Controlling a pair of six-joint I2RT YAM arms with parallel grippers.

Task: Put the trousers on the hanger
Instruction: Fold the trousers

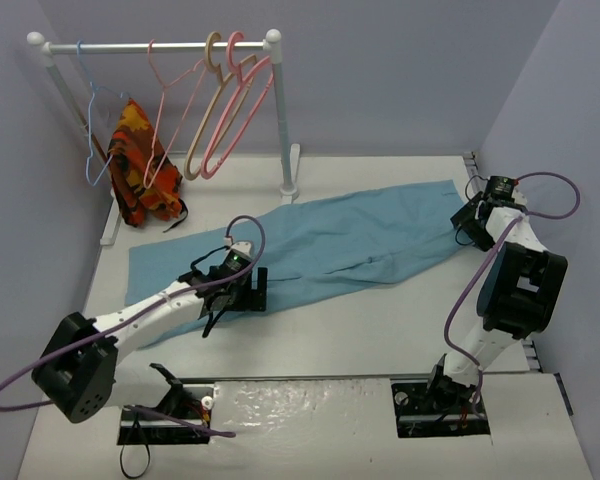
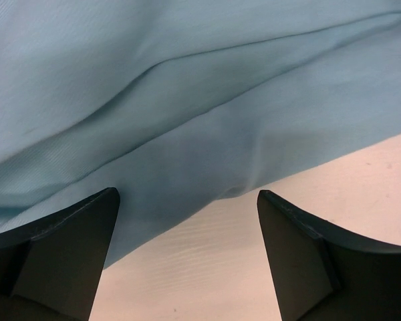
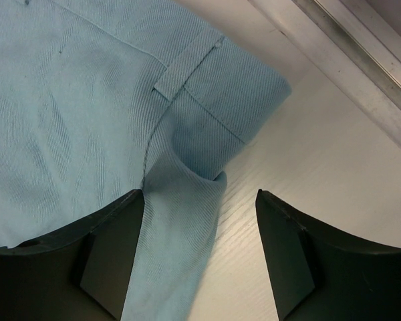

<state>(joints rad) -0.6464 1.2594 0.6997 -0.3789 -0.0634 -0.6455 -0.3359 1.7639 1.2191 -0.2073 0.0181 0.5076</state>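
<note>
Trousers (image 1: 320, 245): flat on the table (image 1: 380, 330), running diagonally from centre left to upper right of the top view. Hanger (image 1: 160, 120): hung on the rail (image 1: 160, 46), upper left. Left gripper (image 2: 187, 200): jaws open above the lower trouser edge, nothing gripped. Right gripper (image 3: 200, 200): jaws open at the waistband corner, upper right; fabric lies between them, unclamped
</note>
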